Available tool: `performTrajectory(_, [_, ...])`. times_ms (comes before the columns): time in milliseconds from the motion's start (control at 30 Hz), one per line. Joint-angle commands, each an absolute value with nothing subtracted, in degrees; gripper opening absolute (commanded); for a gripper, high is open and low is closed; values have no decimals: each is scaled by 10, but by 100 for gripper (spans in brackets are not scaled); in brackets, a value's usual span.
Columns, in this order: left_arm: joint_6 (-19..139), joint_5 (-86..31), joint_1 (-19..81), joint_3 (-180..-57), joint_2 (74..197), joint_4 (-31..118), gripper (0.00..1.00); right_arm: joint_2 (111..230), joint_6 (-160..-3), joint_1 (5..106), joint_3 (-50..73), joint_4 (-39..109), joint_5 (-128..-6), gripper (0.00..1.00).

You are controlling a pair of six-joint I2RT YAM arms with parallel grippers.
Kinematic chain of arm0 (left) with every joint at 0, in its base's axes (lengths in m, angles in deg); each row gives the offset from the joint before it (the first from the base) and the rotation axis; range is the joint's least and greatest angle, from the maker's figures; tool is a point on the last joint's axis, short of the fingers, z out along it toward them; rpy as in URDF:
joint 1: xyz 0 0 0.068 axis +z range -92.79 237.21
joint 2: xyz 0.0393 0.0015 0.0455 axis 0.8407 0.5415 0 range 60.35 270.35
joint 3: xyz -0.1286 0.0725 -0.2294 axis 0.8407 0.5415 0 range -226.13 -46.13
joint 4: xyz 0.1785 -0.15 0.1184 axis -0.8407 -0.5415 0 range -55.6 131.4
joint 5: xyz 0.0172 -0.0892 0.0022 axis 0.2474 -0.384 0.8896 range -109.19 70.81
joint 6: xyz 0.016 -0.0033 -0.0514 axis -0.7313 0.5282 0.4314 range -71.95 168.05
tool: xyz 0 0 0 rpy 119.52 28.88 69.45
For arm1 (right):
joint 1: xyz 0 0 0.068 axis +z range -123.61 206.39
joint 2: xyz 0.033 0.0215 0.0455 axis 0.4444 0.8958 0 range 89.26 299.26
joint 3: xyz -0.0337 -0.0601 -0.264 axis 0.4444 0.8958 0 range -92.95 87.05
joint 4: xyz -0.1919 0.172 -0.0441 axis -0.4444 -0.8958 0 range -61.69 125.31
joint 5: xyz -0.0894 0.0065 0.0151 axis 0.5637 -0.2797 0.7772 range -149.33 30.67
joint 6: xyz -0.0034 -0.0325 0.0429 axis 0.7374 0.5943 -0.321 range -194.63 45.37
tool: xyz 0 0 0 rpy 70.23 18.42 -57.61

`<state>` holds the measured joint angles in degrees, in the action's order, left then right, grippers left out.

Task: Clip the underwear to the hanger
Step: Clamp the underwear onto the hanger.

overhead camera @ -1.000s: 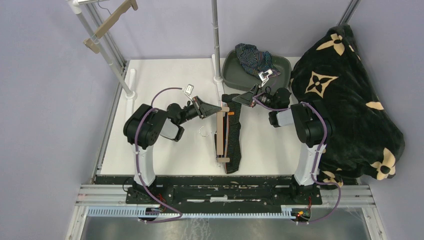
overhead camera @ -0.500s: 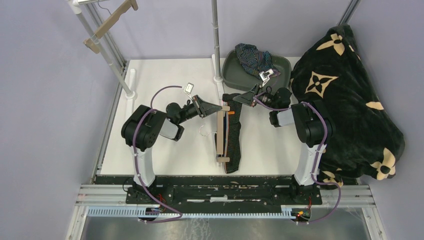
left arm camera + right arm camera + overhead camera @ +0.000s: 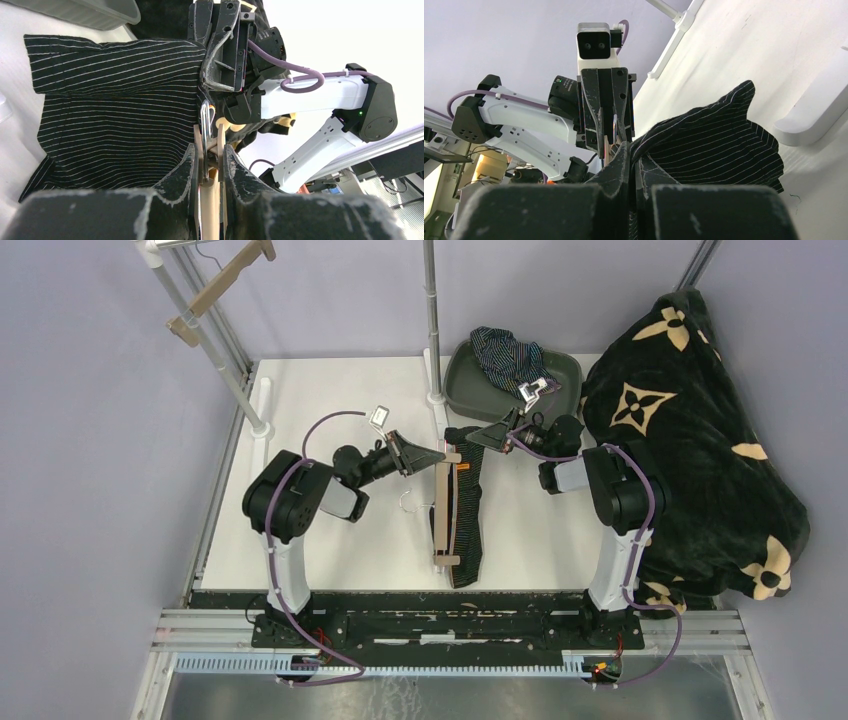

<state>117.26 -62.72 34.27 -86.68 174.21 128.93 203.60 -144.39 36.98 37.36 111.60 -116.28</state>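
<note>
One black pinstriped cloth underwear (image 3: 470, 520) lies at the white tabletop's (image 3: 330, 400) centre, against a pale wooden clip hanger (image 3: 439, 510) at its 9 o'clock. The left end effector (image 3: 210, 155) clamps the hanger's 12 o'clock clip, and the right end effector (image 3: 630, 150) pinches the garment's 12 o'clock edge.

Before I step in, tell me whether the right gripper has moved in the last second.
No. The right gripper sits at the same spot just below the rack pole's foot, shut on the pinstriped underwear.

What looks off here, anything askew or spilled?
The patterned blanket is heaped over the table's right edge, crowding the right arm. The navy underwear spills over the grey bin's rim. Nothing looks damaged.
</note>
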Motion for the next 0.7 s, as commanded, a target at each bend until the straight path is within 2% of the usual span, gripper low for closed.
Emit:
performTrajectory(0, [1217, -670, 325, -871, 1732, 1405, 3, 2000, -1451, 361, 346, 1179, -1142, 0])
performTrajectory(667, [1211, -658, 315, -885, 1762, 1401, 3, 1992, -1455, 361, 347, 1179, -1142, 1])
